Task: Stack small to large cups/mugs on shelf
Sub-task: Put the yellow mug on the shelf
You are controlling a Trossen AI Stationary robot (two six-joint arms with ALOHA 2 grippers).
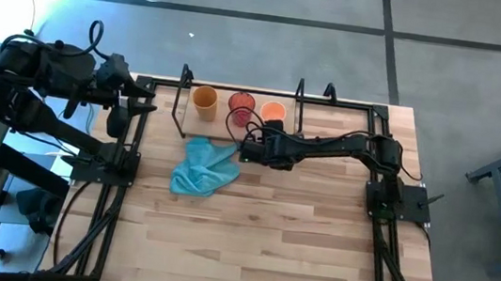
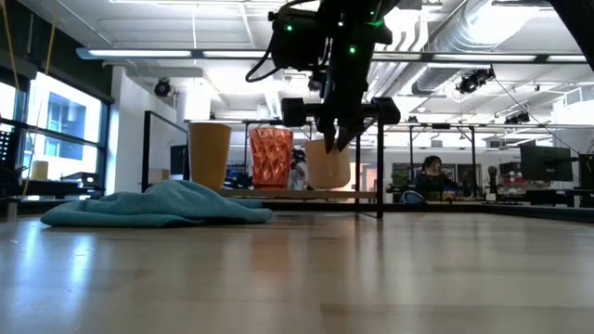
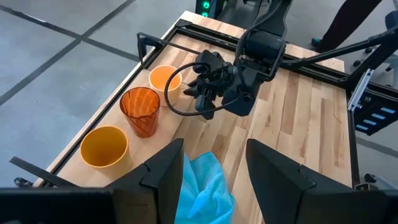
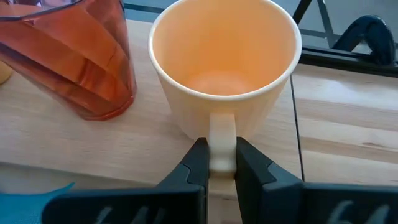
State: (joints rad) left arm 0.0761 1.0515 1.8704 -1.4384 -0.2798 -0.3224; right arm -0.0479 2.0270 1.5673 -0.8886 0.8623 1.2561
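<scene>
Three cups stand upright in a row at the table's far edge, inside the shelf [image 1: 182, 104], a low black wire rack with thin posts [image 2: 380, 167]. They are the mustard-yellow cup [image 1: 204, 100] [image 3: 104, 147], the red ribbed cup [image 1: 241, 106] [image 4: 74, 56] and the light orange mug [image 1: 273, 112] [image 2: 327, 165]. My right gripper [image 4: 219, 149] reaches in from the right and is shut on the mug's pale handle. My left gripper [image 3: 214, 155] hangs open beyond the table's far left corner [image 1: 146, 100], away from everything. My right gripper pinches the mug's pale handle [image 4: 222, 127] between its two fingers [image 4: 196, 163], one on each side. The fingers come from the near side, slanting down. The mug sits upright, its bottom level with the red cup's bottom [image 2: 271, 187].
A crumpled light blue cloth [image 1: 202, 168] [image 2: 158, 204] lies on the table just near-left of the cups. Black arm-mount frames [image 1: 115, 163] [image 1: 395, 200] stand at the left and right edges. The near half of the wooden table [image 1: 266, 256] is bare.
</scene>
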